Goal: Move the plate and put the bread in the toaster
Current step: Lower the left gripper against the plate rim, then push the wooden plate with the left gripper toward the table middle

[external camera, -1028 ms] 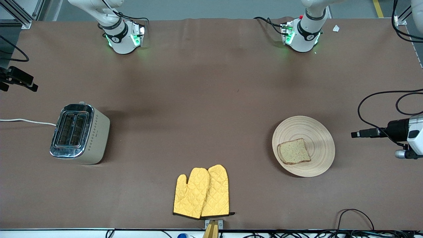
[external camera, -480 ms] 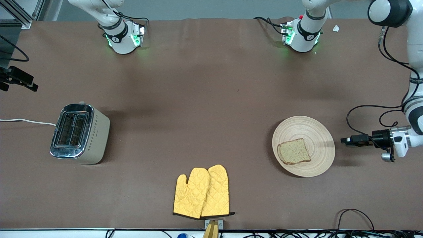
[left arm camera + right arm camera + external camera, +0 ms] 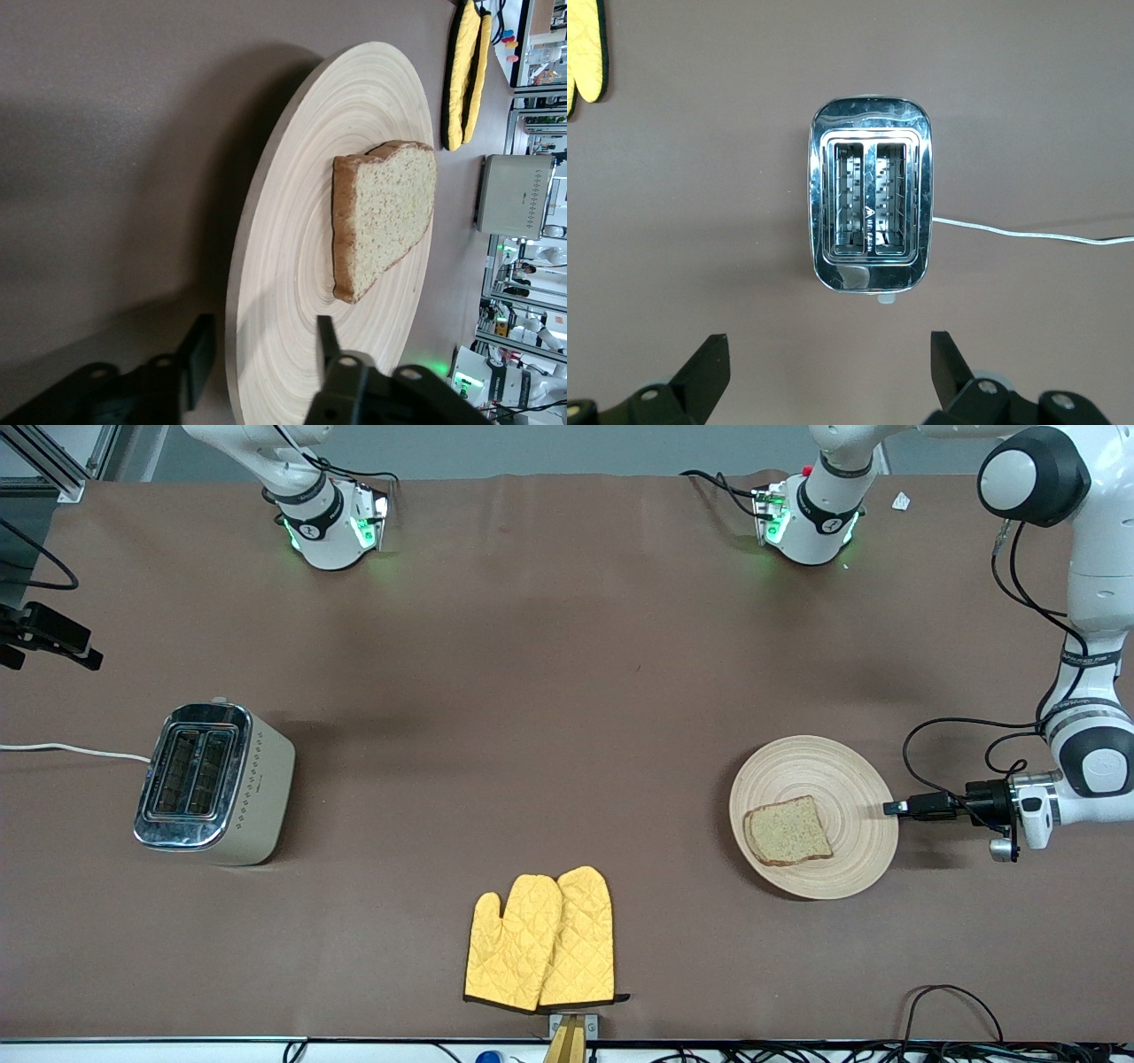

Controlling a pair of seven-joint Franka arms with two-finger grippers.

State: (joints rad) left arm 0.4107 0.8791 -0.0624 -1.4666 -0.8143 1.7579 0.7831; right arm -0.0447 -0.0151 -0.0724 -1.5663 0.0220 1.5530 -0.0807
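Observation:
The pale wood plate point(image 3: 846, 775) lies toward the left arm's end of the table, with the brown bread slice point(image 3: 788, 831) lying flat on it. My left gripper point(image 3: 891, 808) is low at the plate's rim, on the side toward the left arm's end. In the left wrist view it point(image 3: 263, 324) is open, one finger above the plate point(image 3: 297, 221) and one below the rim, apart from the bread point(image 3: 385, 212). The toaster point(image 3: 208, 779) stands toward the right arm's end, both slots empty. My right gripper point(image 3: 828, 341) is open, high over the table beside the toaster point(image 3: 868, 208).
Two yellow oven mitts point(image 3: 542, 939) lie near the front edge, between toaster and plate. The toaster's white cord point(image 3: 71, 751) runs off the table's end. My right gripper point(image 3: 49, 639) sticks in at that end. Black cables point(image 3: 952, 1001) lie near the front corner.
My left arm has swung in from the table's end and its gripper has come down to the plate's rim. Plate, bread and toaster have not moved.

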